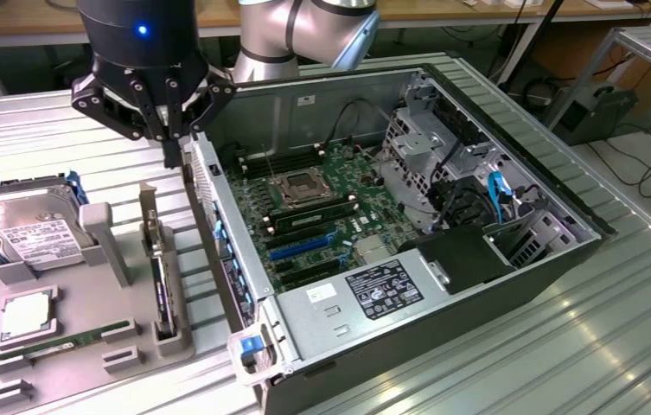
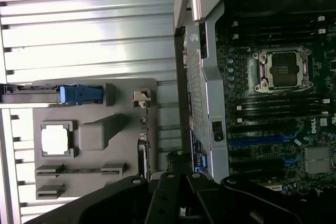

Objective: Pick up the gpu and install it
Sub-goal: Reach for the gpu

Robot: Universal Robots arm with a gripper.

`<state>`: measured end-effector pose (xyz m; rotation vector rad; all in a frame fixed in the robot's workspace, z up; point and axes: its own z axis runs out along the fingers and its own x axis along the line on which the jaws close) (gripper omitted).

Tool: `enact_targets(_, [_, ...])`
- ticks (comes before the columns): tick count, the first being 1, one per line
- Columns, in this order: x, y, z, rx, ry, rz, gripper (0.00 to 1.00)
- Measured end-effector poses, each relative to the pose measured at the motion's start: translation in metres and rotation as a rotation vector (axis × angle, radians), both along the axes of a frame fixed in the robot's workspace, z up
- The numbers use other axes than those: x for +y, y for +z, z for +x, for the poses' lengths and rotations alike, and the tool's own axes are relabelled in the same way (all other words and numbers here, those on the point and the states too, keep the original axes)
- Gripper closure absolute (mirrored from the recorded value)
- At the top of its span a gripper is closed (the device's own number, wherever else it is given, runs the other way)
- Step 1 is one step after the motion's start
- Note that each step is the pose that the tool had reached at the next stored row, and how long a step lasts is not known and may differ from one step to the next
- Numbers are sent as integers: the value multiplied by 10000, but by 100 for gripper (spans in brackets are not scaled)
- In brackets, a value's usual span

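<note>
My hand hangs shut and empty above the gpu. The card stands on edge in the grey holder on the tabletop, at the exterior view's left of the computer case. For a clean pick, I judge the fingers should straddle its thin upper edge squarely.

Hard drive label, power supply label: illegible.

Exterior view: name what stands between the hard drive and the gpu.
A grey upright block stands between hard drive and gpu, seen in the exterior view.
</note>
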<state>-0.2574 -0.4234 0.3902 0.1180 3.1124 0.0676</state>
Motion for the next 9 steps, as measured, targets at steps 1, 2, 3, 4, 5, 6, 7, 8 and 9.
enact_targets(1, [-3, -1, 0, 0, 0, 0, 89])
enact_targets(2, [-7, -2, -1, 0, 1, 0, 89])
enact_targets(3, [-10, -3, -1, 0, 0, 0, 89])
enact_targets(4, [-14, -3, -1, 0, 1, 0, 89])
enact_targets(5, [-17, -4, -2, 0, 0, 0, 89])
enact_targets(6, [-19, -4, -2, 0, 0, 0, 89])
enact_targets(7, [-21, -5, -2, 0, 0, 0, 89])
enact_targets(8, [-25, -5, -2, 0, 0, -1, 89])
enact_targets(9, [-28, -6, -3, 0, 0, 0, 89])
